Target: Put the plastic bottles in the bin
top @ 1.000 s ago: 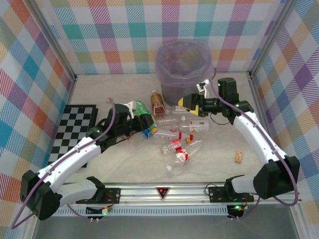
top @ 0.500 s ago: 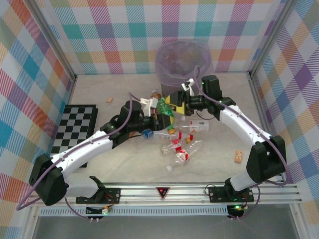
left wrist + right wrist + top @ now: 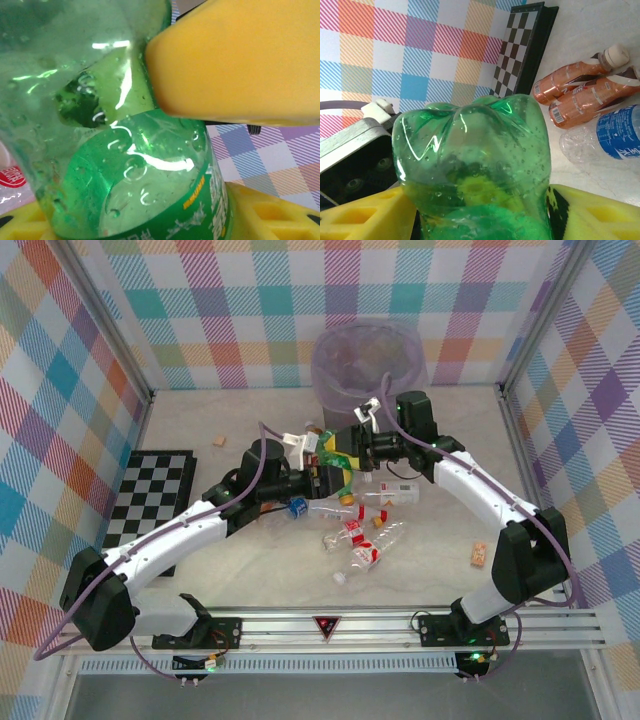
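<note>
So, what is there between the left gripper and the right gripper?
The green bottle. The top view shows it bridging the left gripper and the right gripper; each wrist view shows it between that gripper's yellow fingers.

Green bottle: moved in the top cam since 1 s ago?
Yes. The green bottle has shifted right and slightly up in the top view, ending closer to the bin, which stayed put.

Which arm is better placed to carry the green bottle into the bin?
Right, probably: the right gripper flanks the green bottle and sits nearer the bin; the left gripper grips it from farther back.
</note>
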Robot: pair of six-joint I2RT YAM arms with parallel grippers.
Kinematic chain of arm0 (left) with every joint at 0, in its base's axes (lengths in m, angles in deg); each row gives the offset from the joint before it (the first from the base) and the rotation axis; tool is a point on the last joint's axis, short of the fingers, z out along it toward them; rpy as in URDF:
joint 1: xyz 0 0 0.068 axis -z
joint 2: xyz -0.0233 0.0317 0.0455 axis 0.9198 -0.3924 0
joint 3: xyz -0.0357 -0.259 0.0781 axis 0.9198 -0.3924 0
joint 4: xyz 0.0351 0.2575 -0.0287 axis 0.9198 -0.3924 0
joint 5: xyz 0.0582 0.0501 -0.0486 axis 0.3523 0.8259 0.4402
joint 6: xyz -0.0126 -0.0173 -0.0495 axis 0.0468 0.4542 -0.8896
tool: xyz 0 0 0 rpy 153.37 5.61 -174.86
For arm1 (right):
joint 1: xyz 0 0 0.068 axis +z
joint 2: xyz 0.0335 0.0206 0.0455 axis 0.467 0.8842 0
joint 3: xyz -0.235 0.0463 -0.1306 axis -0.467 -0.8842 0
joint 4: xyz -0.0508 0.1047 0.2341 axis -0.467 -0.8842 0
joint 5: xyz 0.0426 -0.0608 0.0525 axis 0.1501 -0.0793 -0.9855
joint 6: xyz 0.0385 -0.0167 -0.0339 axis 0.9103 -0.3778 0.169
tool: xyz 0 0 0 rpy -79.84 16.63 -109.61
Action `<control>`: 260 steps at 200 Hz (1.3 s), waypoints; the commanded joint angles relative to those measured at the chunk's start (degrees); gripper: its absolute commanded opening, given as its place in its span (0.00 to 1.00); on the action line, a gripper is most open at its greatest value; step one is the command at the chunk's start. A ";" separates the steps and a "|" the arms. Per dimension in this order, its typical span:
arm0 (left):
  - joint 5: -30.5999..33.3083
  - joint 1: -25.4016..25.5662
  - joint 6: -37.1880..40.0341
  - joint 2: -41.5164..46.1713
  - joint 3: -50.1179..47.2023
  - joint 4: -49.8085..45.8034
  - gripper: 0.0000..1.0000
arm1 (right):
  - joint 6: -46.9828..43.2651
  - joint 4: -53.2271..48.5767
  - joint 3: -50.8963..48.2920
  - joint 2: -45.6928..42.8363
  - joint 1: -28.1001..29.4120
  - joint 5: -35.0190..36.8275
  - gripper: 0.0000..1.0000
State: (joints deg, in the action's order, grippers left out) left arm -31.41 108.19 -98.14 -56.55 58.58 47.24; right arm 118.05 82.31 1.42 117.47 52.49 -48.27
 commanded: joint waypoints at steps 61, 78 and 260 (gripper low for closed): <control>2.93 0.70 1.62 -0.10 0.91 0.25 0.58 | 0.85 2.80 1.79 0.71 0.41 0.51 0.51; 3.57 0.71 1.81 0.42 0.75 -0.46 0.64 | 0.44 2.50 2.88 0.93 0.21 1.52 0.50; 30.01 0.70 0.18 10.22 -3.49 -36.31 0.98 | -31.01 -38.41 61.69 20.52 -4.69 45.11 0.46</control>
State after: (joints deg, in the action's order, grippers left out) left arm -5.24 108.41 -96.96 -45.28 55.61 16.62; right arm 94.57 54.40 52.52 132.03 47.98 -13.91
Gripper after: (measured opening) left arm 0.978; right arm 0.468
